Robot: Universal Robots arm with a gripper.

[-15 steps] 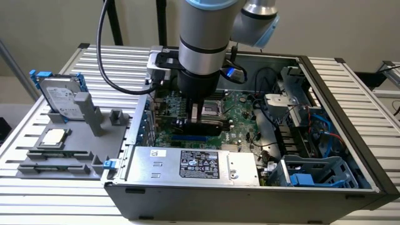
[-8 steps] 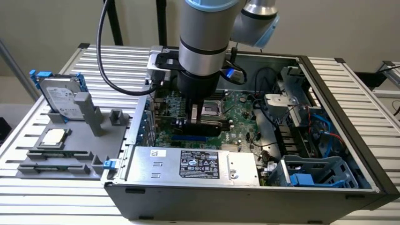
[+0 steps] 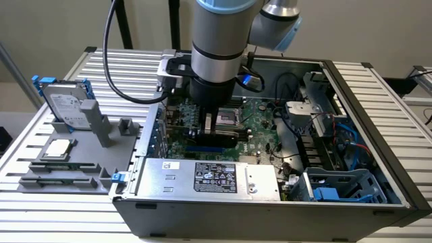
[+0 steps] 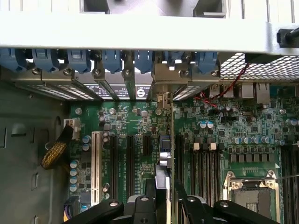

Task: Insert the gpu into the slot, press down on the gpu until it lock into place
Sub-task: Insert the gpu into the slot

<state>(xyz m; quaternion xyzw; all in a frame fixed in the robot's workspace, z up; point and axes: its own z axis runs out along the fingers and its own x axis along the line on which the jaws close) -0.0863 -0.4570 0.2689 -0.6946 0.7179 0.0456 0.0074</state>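
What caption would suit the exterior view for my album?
Robot arm reaches into an open computer case, its gripper holding the gpu upright at the blue slot.

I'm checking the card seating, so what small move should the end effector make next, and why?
Probably a short straight push down. The end effector grips the gpu edge-on over the motherboard, and the slot lies just beneath it, so they look lined up.

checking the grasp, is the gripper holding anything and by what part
The gripper is shut on the gpu, gripping its top edge as it stands upright over the motherboard.
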